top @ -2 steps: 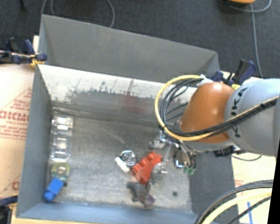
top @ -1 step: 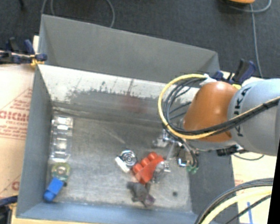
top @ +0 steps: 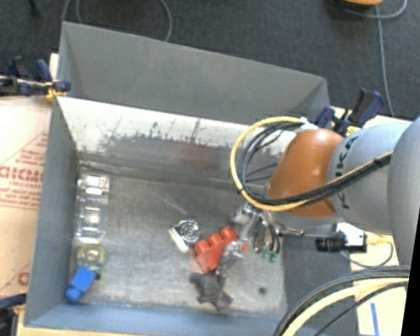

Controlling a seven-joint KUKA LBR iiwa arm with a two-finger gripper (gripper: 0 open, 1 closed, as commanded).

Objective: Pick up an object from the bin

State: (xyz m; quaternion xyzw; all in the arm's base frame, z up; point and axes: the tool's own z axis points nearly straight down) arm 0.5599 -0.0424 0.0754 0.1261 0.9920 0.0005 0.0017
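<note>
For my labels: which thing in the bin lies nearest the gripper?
The red piece, beside the gripper; the silver piece, dark piece and blue-capped bottle lie farther off.

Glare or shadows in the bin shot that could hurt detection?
Camera view: clear bottle by the left wall glints, nearly blending into the floor; bin's far wall is lit brightest; the corner right of the gripper lies darker under the arm.

A blocky, knobbed red-orange plastic piece (top: 211, 250) lies on the floor of the grey metal bin (top: 131, 265), at three o'clock from the floor's centre, slanting from one to seven o'clock.
</note>
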